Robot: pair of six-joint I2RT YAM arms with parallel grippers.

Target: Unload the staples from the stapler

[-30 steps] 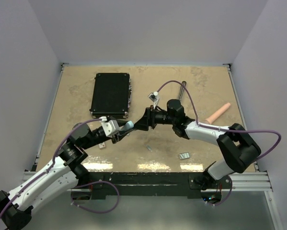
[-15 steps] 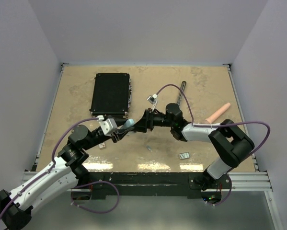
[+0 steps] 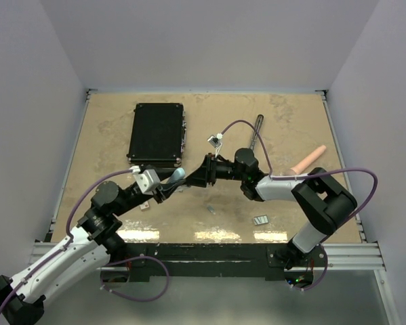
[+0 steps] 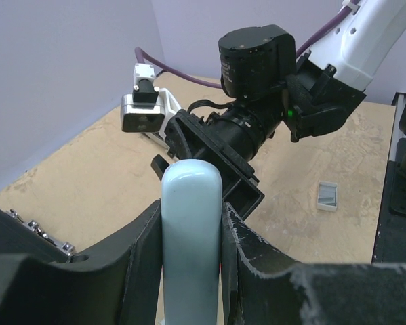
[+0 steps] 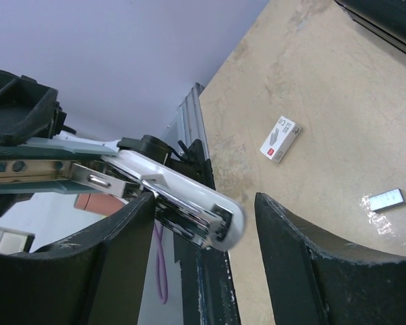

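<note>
The left gripper (image 4: 191, 211) is clamped on the pale-blue rear of the stapler (image 5: 169, 177), holding it apparently lifted off the table (image 3: 291, 115) near its middle, with the hinged white top arm swung out toward the other arm; this reads as a bracing grip, one claw steadying the body so the other can work on the opened end. The right gripper (image 5: 204, 204) faces it from 3 o'clock, jaws apart and straddling the free tip of the white arm, one finger close beside it and the other standing clear, so nothing is pinched there yet. The metal rail (image 5: 47, 172) lies exposed along the teal body, but whether any staples sit in it cannot be told. A small open white box of staples (image 3: 261, 220) lies flat on the table at about 4 o'clock from the stapler, well apart, and a smaller bit (image 3: 210, 209) lies nearer at 5 o'clock, likely already out of the magazine. The small white box (image 5: 280, 139) with a red mark lies at 8 o'clock and the black case (image 3: 156, 133) at 11 o'clock, both beside the working space rather than in it
</note>
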